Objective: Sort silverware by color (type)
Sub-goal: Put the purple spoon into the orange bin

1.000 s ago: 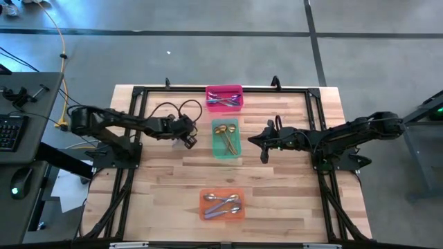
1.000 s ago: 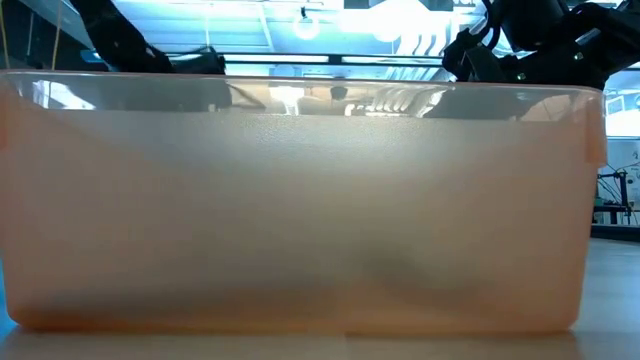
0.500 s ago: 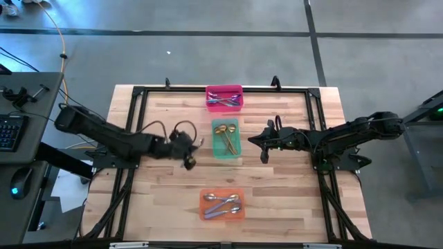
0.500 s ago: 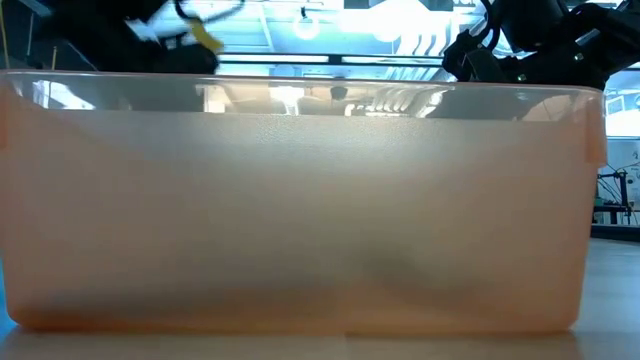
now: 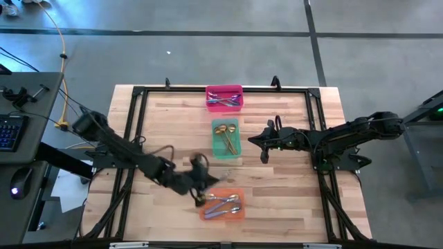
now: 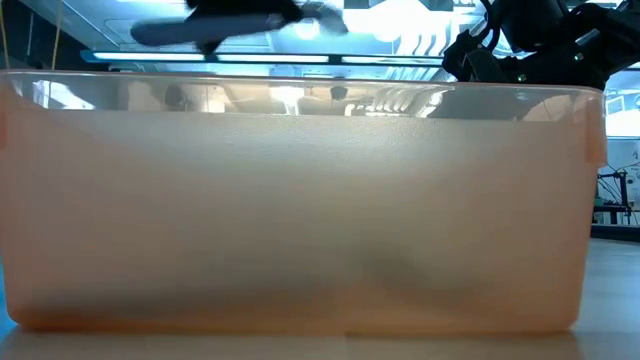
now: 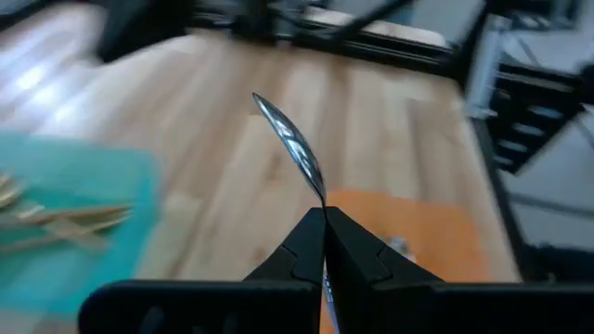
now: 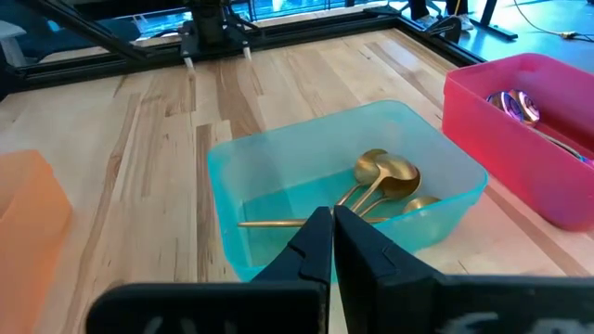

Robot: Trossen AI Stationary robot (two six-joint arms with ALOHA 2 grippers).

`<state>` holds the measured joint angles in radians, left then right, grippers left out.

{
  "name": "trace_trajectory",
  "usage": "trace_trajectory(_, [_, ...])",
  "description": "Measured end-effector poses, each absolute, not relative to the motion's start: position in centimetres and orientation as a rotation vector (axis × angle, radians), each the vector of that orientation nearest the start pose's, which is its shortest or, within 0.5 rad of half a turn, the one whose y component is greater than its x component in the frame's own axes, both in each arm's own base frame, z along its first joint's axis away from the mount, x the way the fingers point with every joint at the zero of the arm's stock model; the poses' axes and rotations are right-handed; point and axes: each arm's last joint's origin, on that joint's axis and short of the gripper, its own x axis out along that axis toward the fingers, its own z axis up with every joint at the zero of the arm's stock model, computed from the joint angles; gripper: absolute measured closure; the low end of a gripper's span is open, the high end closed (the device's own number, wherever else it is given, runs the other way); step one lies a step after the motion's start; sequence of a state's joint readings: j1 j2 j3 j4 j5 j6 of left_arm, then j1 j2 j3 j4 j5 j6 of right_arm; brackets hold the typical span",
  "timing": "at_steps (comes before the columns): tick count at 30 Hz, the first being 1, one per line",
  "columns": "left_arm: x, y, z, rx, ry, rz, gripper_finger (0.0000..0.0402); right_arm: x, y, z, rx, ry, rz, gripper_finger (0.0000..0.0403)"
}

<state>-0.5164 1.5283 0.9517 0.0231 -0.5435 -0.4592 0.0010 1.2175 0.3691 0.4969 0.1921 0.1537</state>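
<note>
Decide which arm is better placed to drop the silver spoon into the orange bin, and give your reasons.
The left. Its hand is shut on the silver spoon at the orange bin. The right hand holds nothing and waits beside the green bin.

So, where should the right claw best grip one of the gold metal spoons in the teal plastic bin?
Grip a gold metal spoon on its thin handle, coming straight down from above: the spoons lie flat in the teal plastic bin, whose walls block a sideways approach, and the round bowls are crowded. The right claw, shut, hovers beside the bin.
</note>
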Motion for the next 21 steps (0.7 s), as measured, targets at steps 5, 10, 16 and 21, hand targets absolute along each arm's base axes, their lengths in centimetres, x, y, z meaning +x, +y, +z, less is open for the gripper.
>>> trace_trajectory(5, [32.8, -17.6, 22.6, -0.092, 0.511, 0.023, 0.0401, 22.6, -0.5, 17.4, 0.121, 0.334, -0.216, 0.0403])
trace_trajectory(10, [35.3, -19.2, 20.3, -0.055, 0.589, -0.054, 0.0401, 22.6, -0.5, 17.4, 0.121, 0.335, -0.217, 0.0403])
trace_trajectory(16, [35.3, -19.2, 18.4, -0.030, 0.701, -0.041, 0.0401, 22.6, -0.5, 17.3, 0.120, 0.341, -0.217, 0.0403])
trace_trajectory(21, [35.5, -19.5, 17.4, -0.014, 0.739, -0.103, 0.0401, 22.6, -0.5, 17.3, 0.115, 0.343, -0.216, 0.0403])
